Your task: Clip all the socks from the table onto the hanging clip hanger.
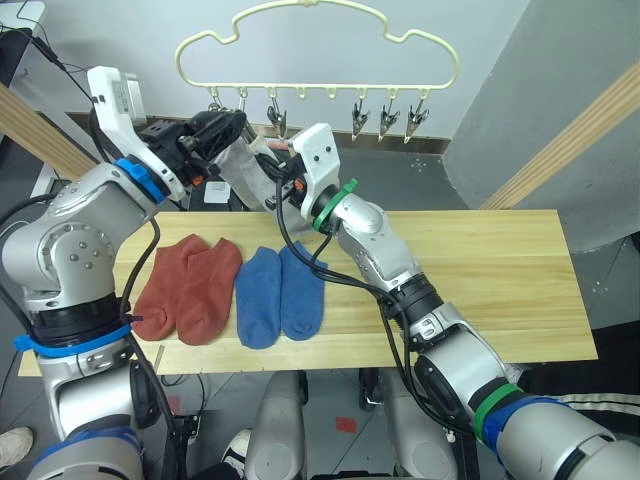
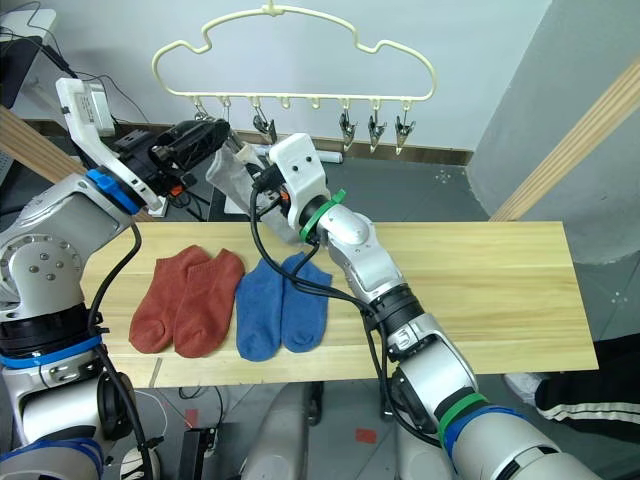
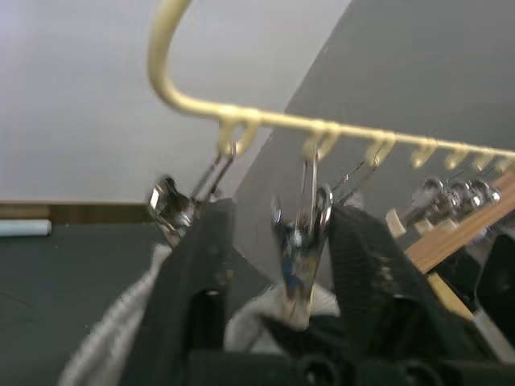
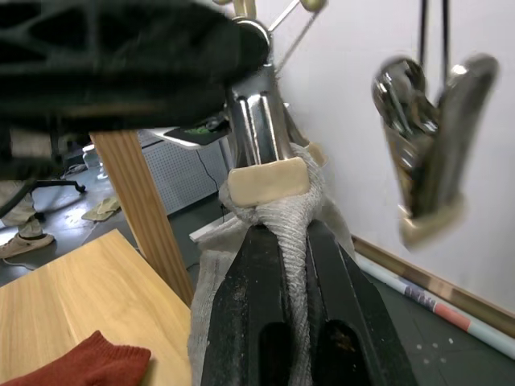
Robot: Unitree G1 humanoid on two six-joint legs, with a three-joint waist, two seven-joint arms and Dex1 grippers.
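Right wrist view shows my right jaws (image 4: 294, 265) pinched on the grey sock (image 4: 302, 217) up under a clip (image 4: 261, 153) of the clip hanger (image 1: 320, 85), left jaws (image 3: 278, 265) opened off that clip, now shut on the sock, so I should let go of the fabric before easing off.

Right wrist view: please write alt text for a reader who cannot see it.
The right gripper has its two black fingers shut on a light grey sock, holding it up into a metal clip of the hanger. Another clip hangs free beside it, and a rust-red sock lies on the wooden table below.
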